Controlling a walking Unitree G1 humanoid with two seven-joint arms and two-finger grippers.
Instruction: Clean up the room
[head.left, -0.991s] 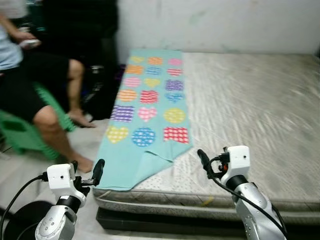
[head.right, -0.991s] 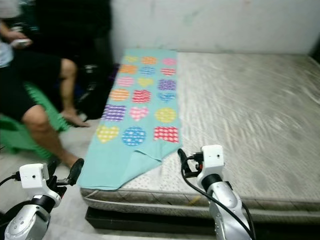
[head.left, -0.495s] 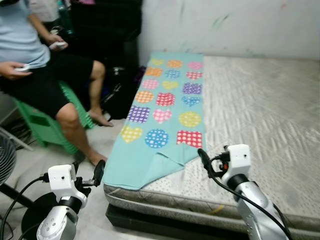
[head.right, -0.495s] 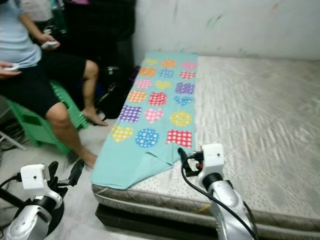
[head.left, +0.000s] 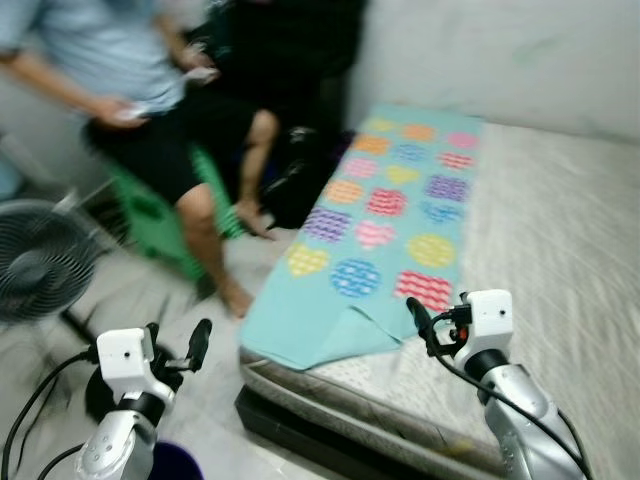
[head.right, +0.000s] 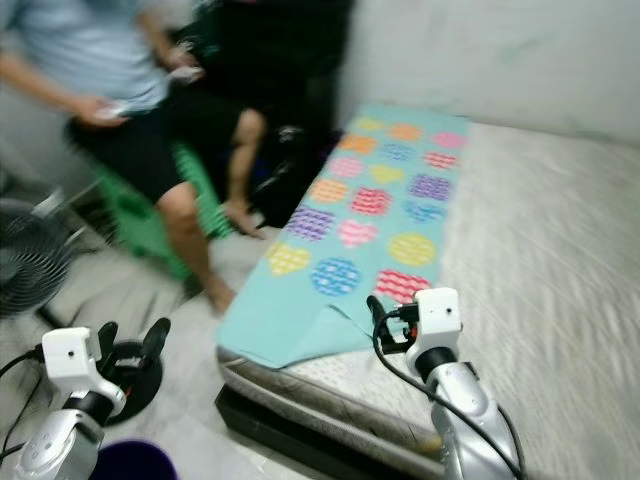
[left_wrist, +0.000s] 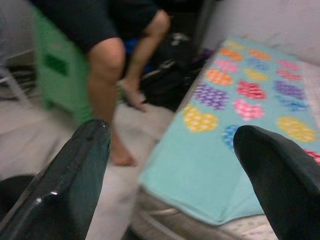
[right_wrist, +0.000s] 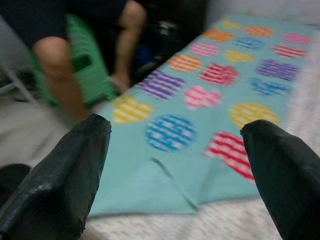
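A teal blanket (head.left: 390, 235) printed with coloured hearts and circles lies along the left edge of a grey mattress (head.left: 560, 230). Its near corner is folded over and lies back on top of the bed. My left gripper (head.left: 176, 342) is open and holds nothing, high over the floor to the left of the bed. My right gripper (head.left: 424, 322) is also open and holds nothing; it hovers high, short of the blanket's near end. In the right wrist view the blanket (right_wrist: 210, 100) lies ahead between the fingers (right_wrist: 75, 165). The picture is blurred.
A person (head.left: 150, 110) sits on a green stool (head.left: 160, 215) left of the bed, feet on the floor. A black bag (head.left: 300, 180) leans between the stool and the mattress. A standing fan (head.left: 40, 260) is at far left. A dark blue round rim (head.left: 175, 465) shows below my left arm.
The whole view has swung to the left: the fan has come into view and the person and bed sit further right. Both grippers keep their pose and stay open.
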